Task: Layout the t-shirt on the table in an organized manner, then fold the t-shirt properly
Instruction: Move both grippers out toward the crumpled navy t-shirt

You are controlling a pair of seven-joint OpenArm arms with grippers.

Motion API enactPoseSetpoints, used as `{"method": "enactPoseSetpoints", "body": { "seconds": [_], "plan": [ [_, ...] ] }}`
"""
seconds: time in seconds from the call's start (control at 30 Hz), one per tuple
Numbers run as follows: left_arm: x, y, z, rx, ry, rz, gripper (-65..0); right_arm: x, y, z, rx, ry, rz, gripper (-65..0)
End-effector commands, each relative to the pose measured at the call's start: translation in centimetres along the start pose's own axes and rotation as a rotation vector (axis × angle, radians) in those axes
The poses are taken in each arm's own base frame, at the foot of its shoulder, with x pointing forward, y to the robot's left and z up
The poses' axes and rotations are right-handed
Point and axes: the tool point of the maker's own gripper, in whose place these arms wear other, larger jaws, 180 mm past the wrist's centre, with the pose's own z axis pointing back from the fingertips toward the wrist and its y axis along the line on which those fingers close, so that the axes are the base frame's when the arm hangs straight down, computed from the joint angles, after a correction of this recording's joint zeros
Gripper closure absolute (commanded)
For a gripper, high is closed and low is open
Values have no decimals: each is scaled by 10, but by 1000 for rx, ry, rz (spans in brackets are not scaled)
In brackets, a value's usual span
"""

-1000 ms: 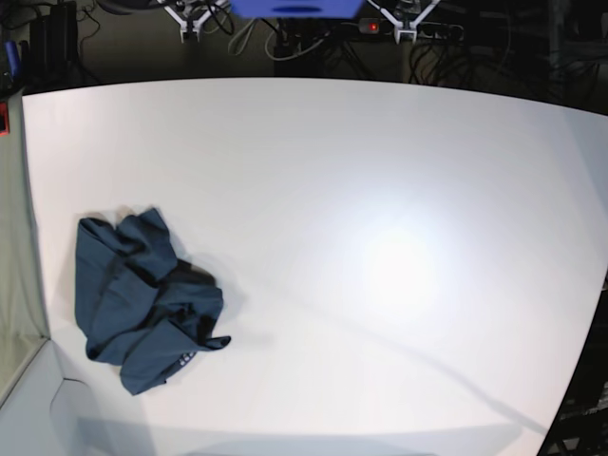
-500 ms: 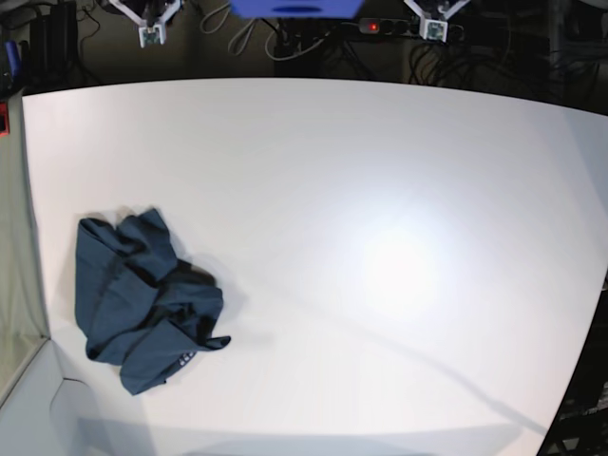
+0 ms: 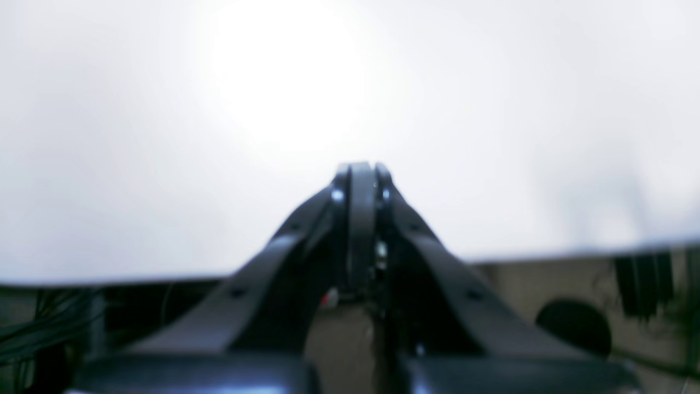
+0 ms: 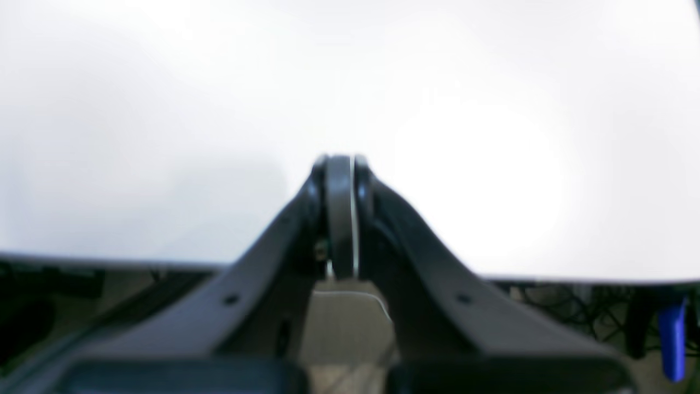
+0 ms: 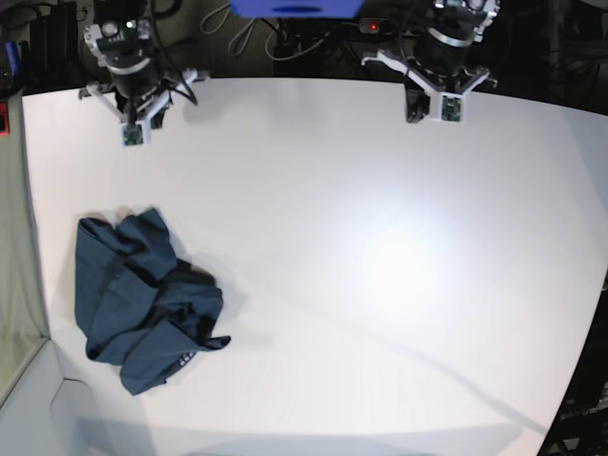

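White surface [image 5: 380, 190] fills most of the base view, bounded by a curved far edge and a dark strip of cables behind it. A crumpled navy t-shirt [image 5: 142, 299] is seen bunched near the view's left edge, toward the near corner, with wide bare room spread to its right. The right hand [image 5: 133, 138] is held over the far left part, well apart from the garment; the left hand [image 5: 446, 109] is held over the far edge at the right.

From the left wrist view, the left hand [image 3: 359, 175] is shown with its fingers pressed together, nothing gripped, above bare white surface [image 3: 164, 137] whose edge runs beneath it.

From the right wrist view, the right hand [image 4: 340, 167] is likewise shown closed and empty, over blank surface [image 4: 136, 109] near its edge.
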Motion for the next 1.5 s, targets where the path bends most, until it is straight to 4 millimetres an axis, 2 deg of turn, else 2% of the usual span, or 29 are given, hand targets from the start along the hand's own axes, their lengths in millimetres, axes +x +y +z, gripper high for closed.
{"method": "enactPoseSetpoints", "body": {
  "seconds": [0.0, 0.07, 0.1, 0.2, 0.3, 0.4, 0.47, 0.6, 0.67, 0.77, 0.87, 0.97, 1.1, 1.2, 1.23, 1.33, 1.4, 1.47],
  "plan": [
    [10, -1, 0, -1, -30, 5, -5, 23, -5, -1, -12, -50, 7, -4],
    [17, -3, -4, -7, -39, 3, -27, 43, -8, -9, -22, -56, 0, -32],
    [21, -4, -6, -10, -43, 3, -61, 52, -10, -12, -27, -53, -3, -60],
    [37, -8, -14, -16, -77, 43, -209, 88, -16, -19, -42, -84, -14, -168],
    [58, -12, -21, -40, -136, 56, -310, 116, -24, -21, -58, -122, -26, -273],
    [85, -14, -32, -63, -199, 89, -352, 135, -23, -21, -45, -145, 7, -327],
    [116, -17, -38, -88, -275, 105, -359, 139, -20, -22, -29, -139, 42, -342],
    [176, -39, -53, -167, -406, 80, -361, 133, -15, -22, -11, -111, 67, -344],
    [197, -55, -68, -203, -433, 79, -361, 122, -13, -23, -6, -87, 68, -344],
    [202, -66, -106, -218, -393, 102, -360, 109, -13, -23, -4, -61, 68, -344],
    [208, -90, -136, -254, -350, 89, -359, 90, -11, -22, 2, -17, 71, -344],
    [227, -117, -165, -291, -337, 64, -359, 75, -9, -21, 7, 16, 73, -344],
    [250, -145, -187, -323, -403, 31, -360, 60, -7, -19, 13, 51, 75, -344],
    [256, -173, -208, -349, -422, -23, -361, 50, -5, -17, 17, 73, 74, -344],
    [256, -175, -215, -344, -419, -45, -361, 49, -5, -17, 18, 77, 72, -344],
    [238, -170, -239, -318, -385, -108, -361, 37, -1, -15, 25, 108, 57, -344],
    [241, -163, -250, -296, -415, -154, -361, 34, 1, -15, 30, 114, 51, -344],
    [244, -164, -252, -298, -457, -195, -361, 33, 8, -14, 42, 119, 39, -344]
  ]
}}
